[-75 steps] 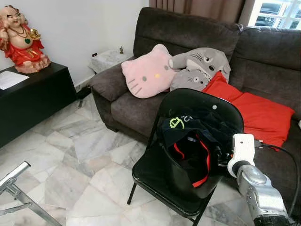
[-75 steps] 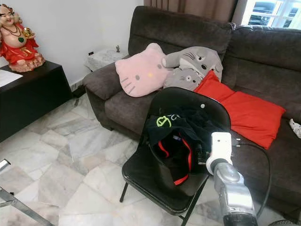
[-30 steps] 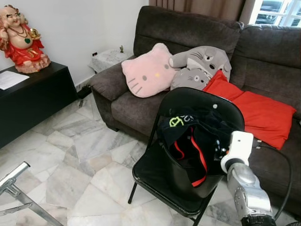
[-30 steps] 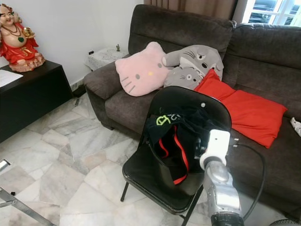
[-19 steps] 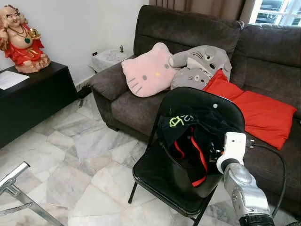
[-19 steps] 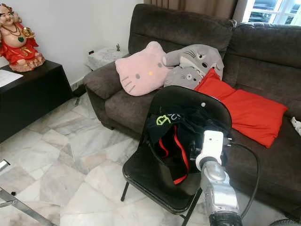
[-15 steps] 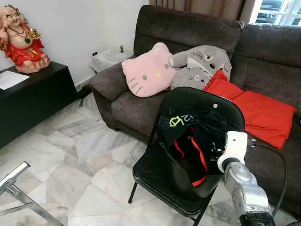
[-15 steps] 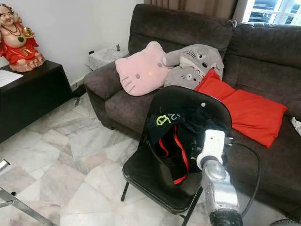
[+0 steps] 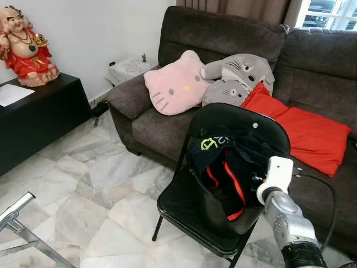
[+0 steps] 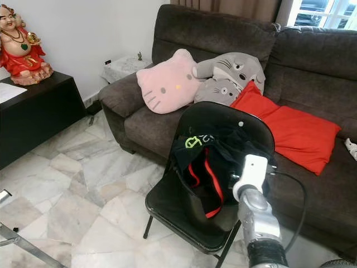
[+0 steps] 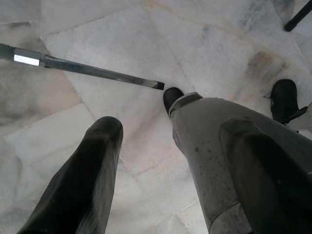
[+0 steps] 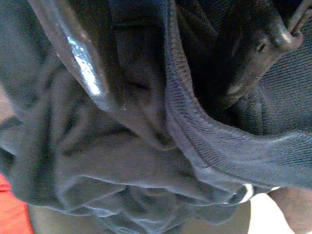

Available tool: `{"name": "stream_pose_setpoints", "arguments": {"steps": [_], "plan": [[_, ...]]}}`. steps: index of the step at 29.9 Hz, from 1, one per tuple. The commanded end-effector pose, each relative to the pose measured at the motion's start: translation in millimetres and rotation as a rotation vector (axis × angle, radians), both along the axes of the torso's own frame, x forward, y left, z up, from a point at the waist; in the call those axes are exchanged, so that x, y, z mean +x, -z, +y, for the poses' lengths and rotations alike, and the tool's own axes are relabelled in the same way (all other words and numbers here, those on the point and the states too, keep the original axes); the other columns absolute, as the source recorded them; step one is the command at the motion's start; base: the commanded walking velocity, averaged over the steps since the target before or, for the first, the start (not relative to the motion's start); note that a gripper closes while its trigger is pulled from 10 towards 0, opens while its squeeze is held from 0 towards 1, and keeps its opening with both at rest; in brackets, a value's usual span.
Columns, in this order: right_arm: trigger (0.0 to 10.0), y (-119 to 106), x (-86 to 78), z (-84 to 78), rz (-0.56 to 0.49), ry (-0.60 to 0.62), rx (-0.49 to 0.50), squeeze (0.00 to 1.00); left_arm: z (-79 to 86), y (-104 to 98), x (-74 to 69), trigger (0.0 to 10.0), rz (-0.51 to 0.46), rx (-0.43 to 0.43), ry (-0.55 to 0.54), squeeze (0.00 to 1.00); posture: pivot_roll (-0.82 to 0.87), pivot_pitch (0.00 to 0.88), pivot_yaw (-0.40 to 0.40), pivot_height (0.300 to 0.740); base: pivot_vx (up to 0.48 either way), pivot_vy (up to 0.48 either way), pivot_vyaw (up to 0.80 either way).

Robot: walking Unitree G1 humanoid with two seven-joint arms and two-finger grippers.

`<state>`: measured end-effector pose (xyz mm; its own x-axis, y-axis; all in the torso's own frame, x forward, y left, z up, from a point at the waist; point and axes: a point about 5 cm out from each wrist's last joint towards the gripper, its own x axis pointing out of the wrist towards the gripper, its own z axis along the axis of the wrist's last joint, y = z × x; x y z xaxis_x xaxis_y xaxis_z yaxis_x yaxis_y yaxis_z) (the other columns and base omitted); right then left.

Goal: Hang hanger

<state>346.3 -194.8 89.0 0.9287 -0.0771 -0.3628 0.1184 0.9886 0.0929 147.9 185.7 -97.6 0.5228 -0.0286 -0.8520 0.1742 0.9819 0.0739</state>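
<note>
A dark garment point(image 9: 228, 167) with red lining and a green logo lies bunched over the seat and back of a black folding chair point(image 9: 184, 209). My right arm reaches in from the lower right, its white wrist point(image 9: 276, 172) against the garment's right side. Seen from the right wrist, the right gripper point(image 12: 165, 105) is open and pressed into the dark cloth. A thick fold of cloth point(image 12: 195, 126) lies between its two black fingers point(image 12: 78, 63). My left gripper point(image 11: 170, 161) hangs idle and open above the marble floor.
A brown sofa point(image 9: 223, 39) with a pink cushion point(image 9: 175, 84), grey cushions and a red cushion point(image 9: 307, 131) stands right behind the chair. A black cabinet point(image 9: 33, 120) with a red figurine is at the left. A metal frame point(image 9: 17, 223) stands at the lower left.
My right wrist has moved a little to the left, closer into the garment. The garment's red-lined folds have shifted slightly. The chair and the camera stay put.
</note>
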Motion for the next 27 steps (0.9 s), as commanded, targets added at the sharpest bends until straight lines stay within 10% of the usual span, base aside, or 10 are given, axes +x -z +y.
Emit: {"name": "stream_pose_setpoints", "arguments": {"steps": [1, 5, 6, 8, 27], "plan": [[10.0, -3.6, 3.8, 5.0, -0.014, -0.02, -0.001, 0.0, 1.6, 5.3, -13.7, 10.0, 0.06, 0.008, 0.013, 0.0, -0.05, 0.028, 0.05, 0.74, 0.0, 0.0, 0.0], [10.0, -5.4, 6.3, 5.5, -0.023, -0.027, -0.009, 0.0, 1.7, 5.2, -13.3, 10.0, 0.059, 0.008, 0.012, 0.0, -0.05, 0.026, 0.052, 0.74, 0.0, 0.0, 0.0], [8.4, -5.1, 6.7, 5.5, -0.024, -0.028, -0.009, 0.0, 1.8, 5.2, -13.3, 10.0, 0.059, 0.008, 0.013, 0.0, -0.05, 0.026, 0.052, 0.74, 0.0, 0.0, 0.0], [0.0, -4.7, 6.9, 5.1, -0.025, -0.025, -0.01, 0.0, 1.7, 5.1, -13.2, 10.0, 0.059, 0.008, 0.013, 0.0, -0.05, 0.026, 0.051, 0.74, 0.0, 0.0, 0.0], [0.0, 2.1, 6.2, 7.7, -0.014, -0.033, -0.016, 0.0, 1.5, 5.4, -13.9, 10.0, 0.065, 0.006, 0.019, 0.0, -0.04, 0.017, 0.049, 0.74, 0.0, 0.0, 0.0]]}}
